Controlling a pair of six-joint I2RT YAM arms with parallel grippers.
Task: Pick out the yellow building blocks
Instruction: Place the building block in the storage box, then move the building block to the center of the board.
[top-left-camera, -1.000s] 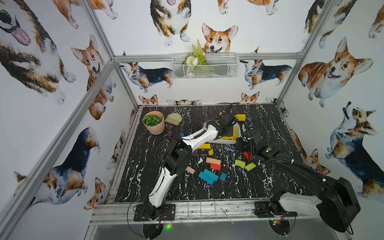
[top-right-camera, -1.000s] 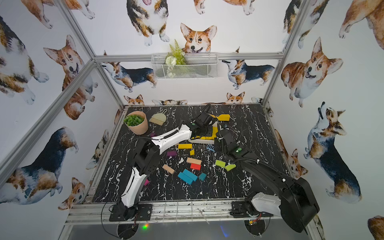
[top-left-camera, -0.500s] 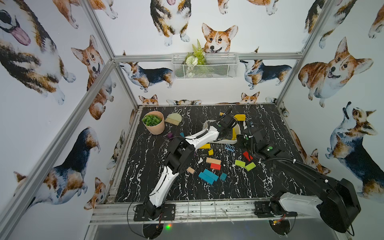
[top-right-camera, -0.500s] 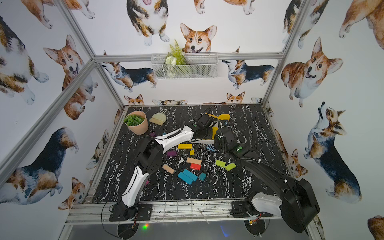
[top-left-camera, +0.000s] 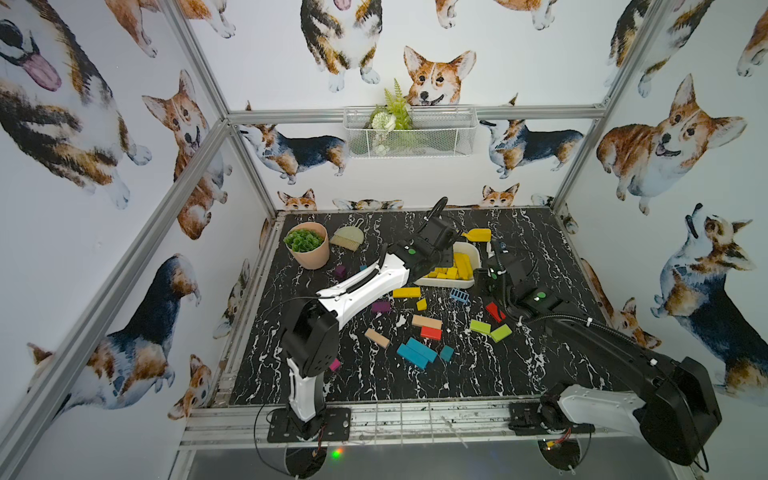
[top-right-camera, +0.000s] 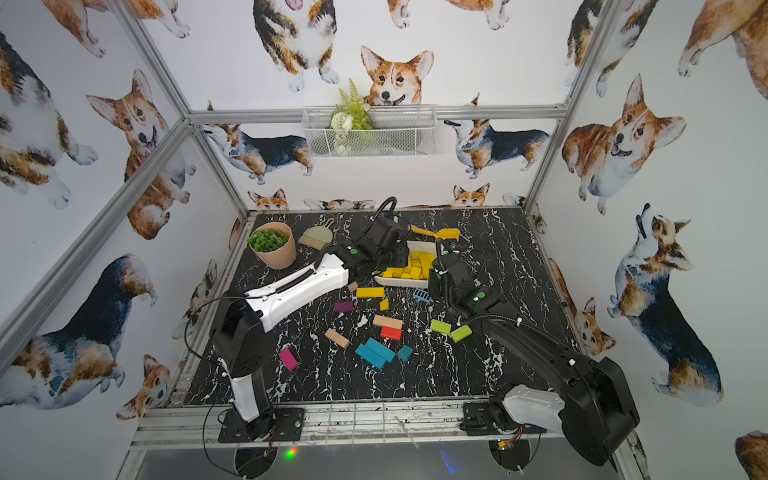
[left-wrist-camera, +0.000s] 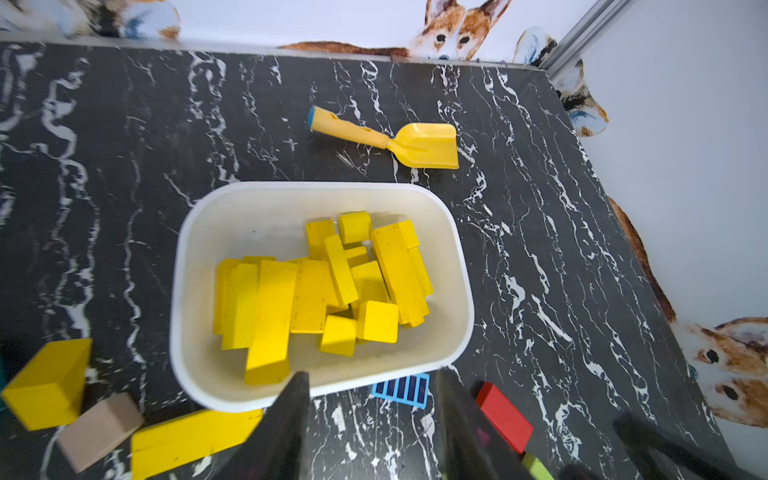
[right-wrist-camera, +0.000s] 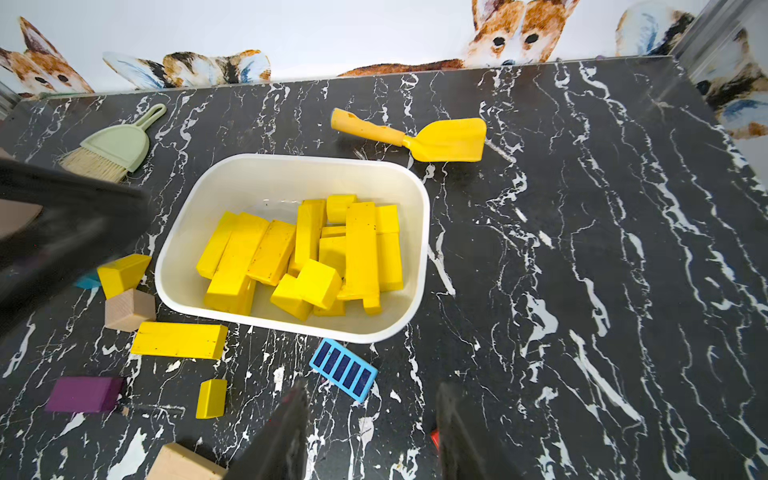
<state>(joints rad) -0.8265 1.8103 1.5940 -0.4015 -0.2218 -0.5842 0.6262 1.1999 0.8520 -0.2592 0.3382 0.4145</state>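
Lying heaped in the white plastic tub (right-wrist-camera: 266, 174), most of the yellow building blocks (right-wrist-camera: 361, 249) are resting against one another, chiefly bars with a few cubes. 3 more yellow pieces are sitting on the black marble tabletop (right-wrist-camera: 582, 249) just outside the tub: a long bar (right-wrist-camera: 178, 340), a small block (right-wrist-camera: 211, 398) and a wedge (right-wrist-camera: 122, 272) just beside a tan cube (right-wrist-camera: 129, 309). The left gripper (left-wrist-camera: 370, 386) is hovering at the tub's rim, its fingers spread with nothing between them. The right gripper (right-wrist-camera: 372, 390) is hanging near a blue slatted piece (right-wrist-camera: 344, 370), its fingers likewise spread and empty. A terracotta pot (top-left-camera: 309, 259) is holding a green plant (top-left-camera: 303, 240), and a wire wall basket (top-left-camera: 436, 141) is holding a fern (top-left-camera: 395, 112).
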